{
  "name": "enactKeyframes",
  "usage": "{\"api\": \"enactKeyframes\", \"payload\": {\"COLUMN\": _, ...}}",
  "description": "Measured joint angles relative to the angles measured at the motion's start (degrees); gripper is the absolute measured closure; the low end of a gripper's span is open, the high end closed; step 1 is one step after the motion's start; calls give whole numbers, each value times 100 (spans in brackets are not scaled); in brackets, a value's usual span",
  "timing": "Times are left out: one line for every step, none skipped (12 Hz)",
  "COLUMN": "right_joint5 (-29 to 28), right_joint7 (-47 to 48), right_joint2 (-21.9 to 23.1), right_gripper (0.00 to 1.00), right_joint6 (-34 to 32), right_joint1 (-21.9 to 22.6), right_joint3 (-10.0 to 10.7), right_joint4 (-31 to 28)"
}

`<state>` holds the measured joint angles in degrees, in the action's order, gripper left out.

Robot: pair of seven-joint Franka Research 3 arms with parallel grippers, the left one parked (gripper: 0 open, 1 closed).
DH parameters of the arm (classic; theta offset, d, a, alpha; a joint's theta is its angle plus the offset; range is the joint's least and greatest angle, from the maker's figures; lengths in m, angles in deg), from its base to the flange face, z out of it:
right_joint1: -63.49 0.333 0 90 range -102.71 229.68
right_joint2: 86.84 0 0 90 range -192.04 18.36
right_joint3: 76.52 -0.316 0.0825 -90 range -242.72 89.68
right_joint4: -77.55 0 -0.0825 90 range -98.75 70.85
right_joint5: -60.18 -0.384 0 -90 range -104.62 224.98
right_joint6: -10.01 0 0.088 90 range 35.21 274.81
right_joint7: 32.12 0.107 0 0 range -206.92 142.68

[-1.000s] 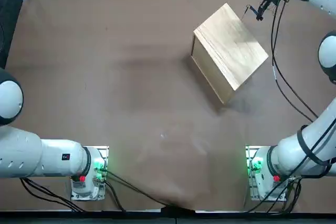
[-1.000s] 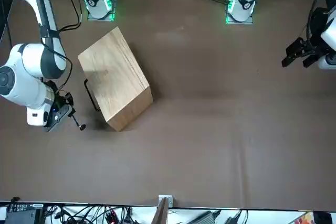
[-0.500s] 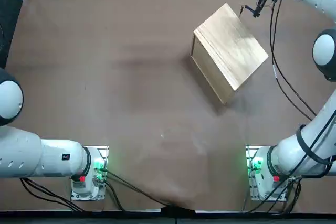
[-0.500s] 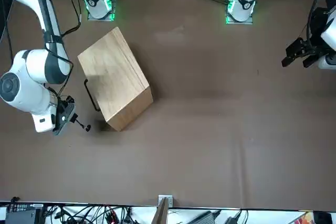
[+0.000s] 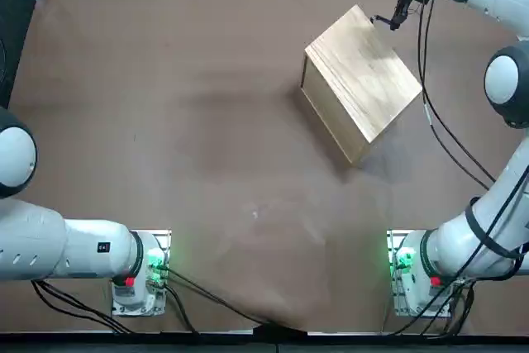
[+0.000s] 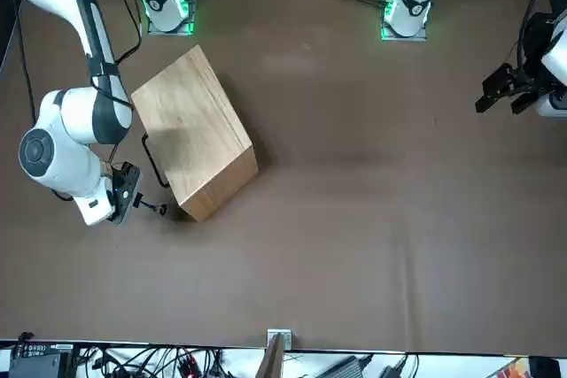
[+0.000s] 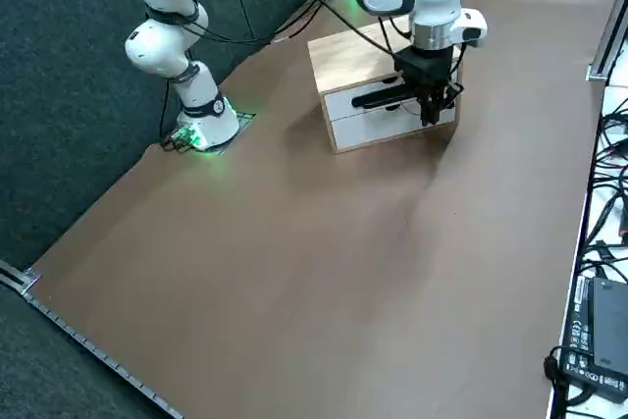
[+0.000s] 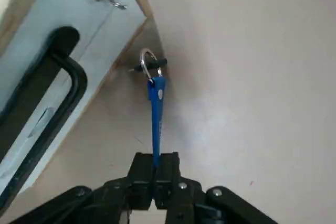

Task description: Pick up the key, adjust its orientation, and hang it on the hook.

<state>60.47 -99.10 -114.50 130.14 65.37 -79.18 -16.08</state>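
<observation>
In the right wrist view, the right jaws [image 8: 155, 167] are clamped on the blue key [image 8: 157, 108]; its ring [image 8: 148, 62] may swing and miss the small hook [image 8: 118, 5].

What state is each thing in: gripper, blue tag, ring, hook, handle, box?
Right gripper: shut on the tag, beside the box.
Blue tag: held, ring end outward.
Ring: attached to tag, off the hook.
Hook: fixed to box front, unused.
Handle: attached to box front.
Box: standing on table.
</observation>
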Motion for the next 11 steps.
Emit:
{"api": "enactKeyframes", "payload": {"right_joint5": 0, "right_joint7": -163, "right_joint2": -8, "right_gripper": 96, "right_joint6": 0, "right_joint1": 27, "right_joint3": 0, "right_joint4": 0}}
{"api": "enactKeyframes", "payload": {"right_joint5": 0, "right_joint7": -297, "right_joint2": -15, "right_gripper": 96, "right_joint6": 0, "right_joint1": 46, "right_joint3": 0, "right_joint4": 0}}
{"api": "enactKeyframes", "payload": {"right_joint5": 0, "right_joint7": -386, "right_joint2": -23, "right_gripper": 96, "right_joint6": 3, "right_joint1": 60, "right_joint3": 1, "right_joint4": 1}}
{"api": "enactKeyframes", "payload": {"right_joint5": 0, "right_joint7": -505, "right_joint2": -44, "right_gripper": 96, "right_joint6": 15, "right_joint1": 88, "right_joint3": 1, "right_joint4": 3}}
{"api": "enactKeyframes", "payload": {"right_joint5": 0, "right_joint7": -525, "right_joint2": -60, "right_gripper": 96, "right_joint6": 32, "right_joint1": 101, "right_joint3": 0, "right_joint4": 24}}
{"api": "enactKeyframes", "payload": {"right_joint5": 0, "right_joint7": -536, "right_joint2": -93, "right_gripper": 96, "right_joint6": 37, "right_joint1": 114, "right_joint3": 0, "right_joint4": 82}}
{"api": "enactKeyframes", "payload": {"right_joint5": 0, "right_joint7": -536, "right_joint2": -148, "right_gripper": 96, "right_joint6": 38, "right_joint1": 125, "right_joint3": 0, "right_joint4": 176}}
{"api": "enactKeyframes", "payload": {"right_joint5": 0, "right_joint7": -536, "right_joint2": -216, "right_gripper": 96, "right_joint6": 39, "right_joint1": 130, "right_joint3": 1, "right_joint4": 285}}
{"api": "enactKeyframes", "payload": {"right_joint5": 0, "right_joint7": -536, "right_joint2": -280, "right_gripper": 96, "right_joint6": 39, "right_joint1": 135, "right_joint3": 1, "right_joint4": 384}}
{"api": "enactKeyframes", "payload": {"right_joint5": -1, "right_joint7": -536, "right_joint2": -336, "right_gripper": 96, "right_joint6": 39, "right_joint1": 138, "right_joint3": 1, "right_joint4": 454}}
{"api": "enactKeyframes", "payload": {"right_joint5": -1, "right_joint7": -536, "right_joint2": -377, "right_gripper": 96, "right_joint6": 39, "right_joint1": 141, "right_joint3": 1, "right_joint4": 505}}
